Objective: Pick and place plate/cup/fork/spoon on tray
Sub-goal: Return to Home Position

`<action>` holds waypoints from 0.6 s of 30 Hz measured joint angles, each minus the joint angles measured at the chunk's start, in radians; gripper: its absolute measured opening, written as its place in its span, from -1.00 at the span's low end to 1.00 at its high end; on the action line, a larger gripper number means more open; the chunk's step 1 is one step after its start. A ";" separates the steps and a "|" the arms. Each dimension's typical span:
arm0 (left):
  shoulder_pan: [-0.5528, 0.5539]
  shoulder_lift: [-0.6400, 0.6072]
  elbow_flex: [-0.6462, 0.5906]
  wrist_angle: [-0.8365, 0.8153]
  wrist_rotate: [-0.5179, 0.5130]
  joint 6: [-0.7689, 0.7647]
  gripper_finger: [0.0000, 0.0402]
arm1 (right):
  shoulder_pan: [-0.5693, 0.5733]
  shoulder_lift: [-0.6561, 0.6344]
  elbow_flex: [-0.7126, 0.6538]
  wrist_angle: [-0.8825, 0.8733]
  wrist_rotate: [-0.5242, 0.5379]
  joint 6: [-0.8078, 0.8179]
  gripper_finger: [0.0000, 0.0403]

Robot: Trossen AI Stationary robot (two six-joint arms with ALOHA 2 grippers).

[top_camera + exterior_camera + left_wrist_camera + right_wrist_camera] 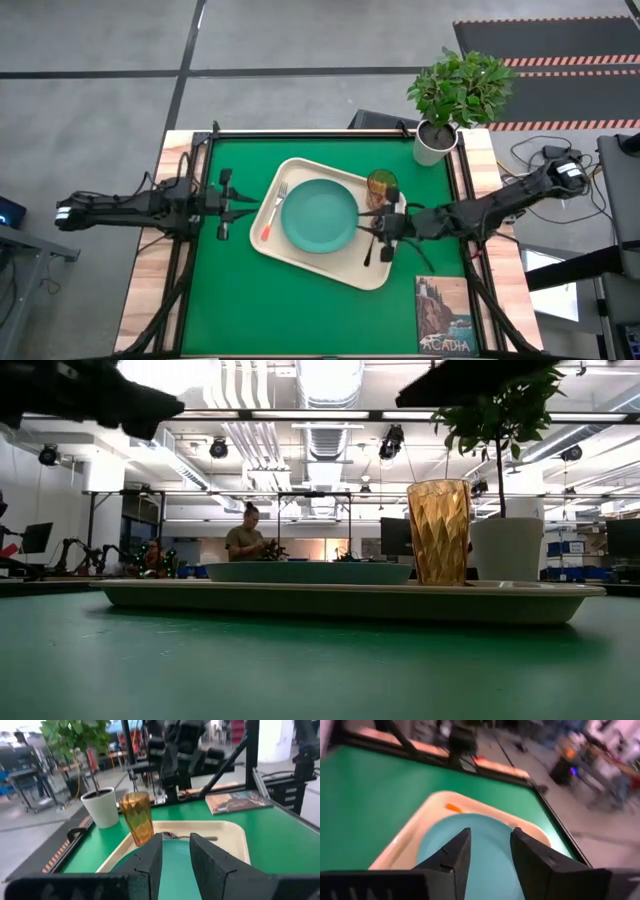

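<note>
The cream tray (300, 262) lies on the green mat. On it rest the teal plate (318, 215), the amber cup (382, 186) standing at its far right corner, the fork (272, 215) with its orange handle along the left rim, and the dark spoon (368, 250) to the right of the plate. My left gripper (245, 202) is open and empty, hovering at the tray's left edge (176, 851). My right gripper (377, 228) is open and empty above the tray's right side, over the spoon (490, 850). The spoon also shows in the left wrist view (192, 838).
A white plant pot (435, 142) stands at the mat's far right corner. A picture book (445, 315) lies at the near right. Bare green mat (230, 300) lies to the near left of the tray. A person (245, 538) sits far off in the room.
</note>
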 joint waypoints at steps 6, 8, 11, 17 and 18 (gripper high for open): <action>0.000 -0.168 -0.098 0.012 0.001 -0.003 -0.60 | -0.140 -0.178 -0.213 0.142 -0.174 -0.088 -0.53; 0.000 -0.218 -0.118 0.017 0.000 -0.003 -0.60 | -0.187 -0.251 -0.257 0.144 -0.256 -0.104 -0.59; 0.001 -0.280 -0.137 0.004 -0.003 -0.002 -0.60 | -0.242 -0.359 -0.312 0.131 -0.377 -0.136 -0.67; 0.002 -0.369 -0.171 0.010 -0.008 -0.001 -0.60 | -0.278 -0.563 -0.398 0.047 -0.425 -0.169 -0.78; 0.002 -0.369 -0.182 0.003 -0.008 -0.001 -0.60 | -0.278 -0.592 -0.411 0.031 -0.427 -0.169 -0.80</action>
